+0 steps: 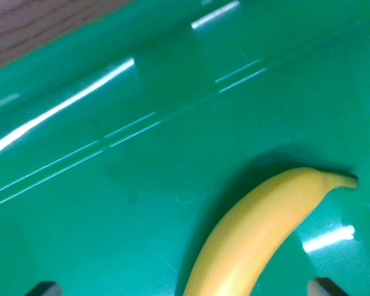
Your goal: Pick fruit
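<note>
A yellow banana (262, 231) lies in the lower right part of the wrist view, resting on the floor of a glossy green bin (111, 203). It curves up from the bottom edge of the picture, where its thicker body is cut off, towards the wrist view's right, and ends in a dark, stubby tip just short of the right edge. Its skin looks smooth and evenly yellow, and a soft shadow hugs its upper left side on the green plastic.

Two dark fingertips poke up from the bottom edge — one (44, 288) at the wrist view's left, the other (327, 287) at its right. They stand well apart, so the gripper (185, 288) is spread wide, and the banana's lower body lies between them, nearer the right one. Neither fingertip appears to touch the fruit, though only their very ends show and the picture is somewhat blurred.

Around the banana the bin's floor is bare green, crossed by thin paired ridge lines that run diagonally from lower left to upper right. Bright streaks of reflected light sit on the wall above and beside the banana's tip. In the top left corner, beyond the bin's rim, a strip of brown wood-grain surface (31, 24) shows.
</note>
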